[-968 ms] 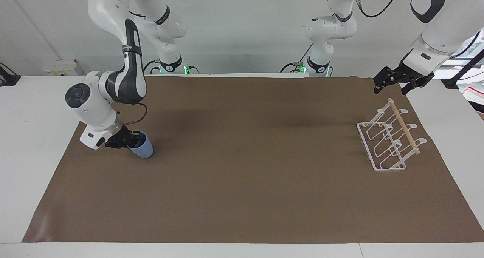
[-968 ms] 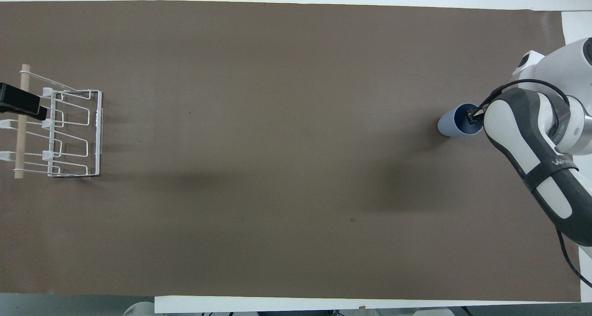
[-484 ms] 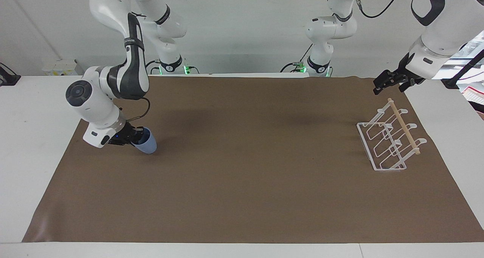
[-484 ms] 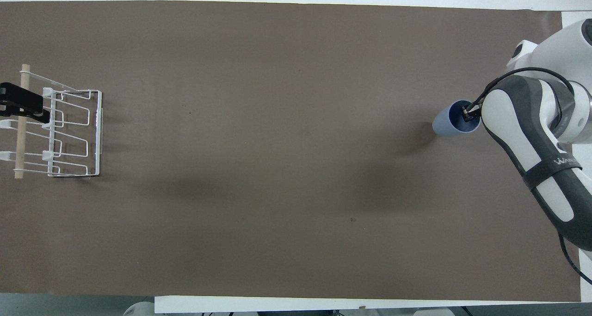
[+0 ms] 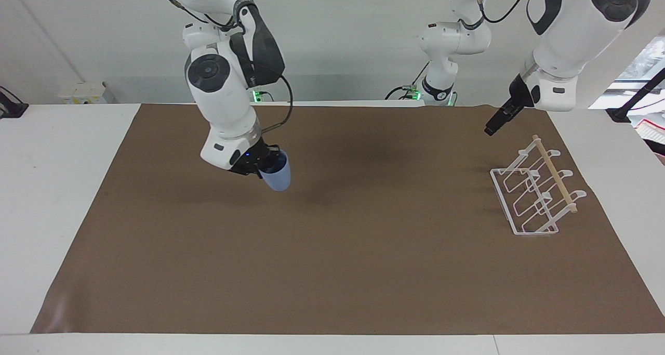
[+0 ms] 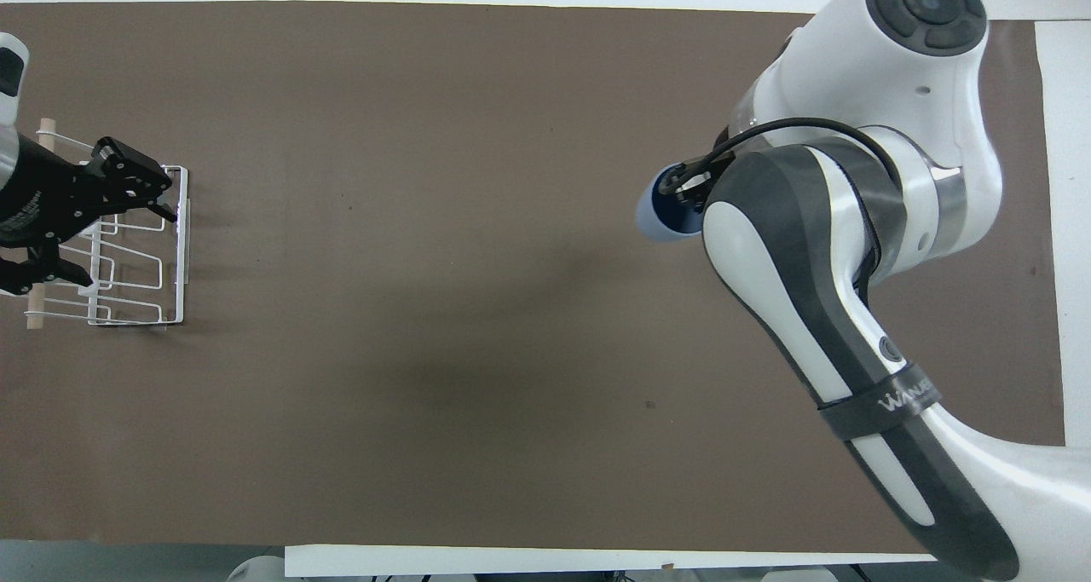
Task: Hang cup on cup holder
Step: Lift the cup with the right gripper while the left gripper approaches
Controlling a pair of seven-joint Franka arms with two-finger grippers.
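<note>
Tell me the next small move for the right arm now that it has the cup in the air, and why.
Probably carry on toward the left arm's end. The right gripper holds the cup by its rim, clear of the brown mat, and the cup holder stands well away. The left gripper hangs over the mat beside the holder.

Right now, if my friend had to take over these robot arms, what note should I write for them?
Right end effector: shut on the blue cup, one finger inside the rim, carrying it tilted in the air over the brown mat.
Left end effector: holds nothing, moves in the air beside the rack.
Rack: on the mat at the left arm's end, no cup on it.
Done: cup picked up.
Left: carry it across to the rack and hang it on a wire loop.
</note>
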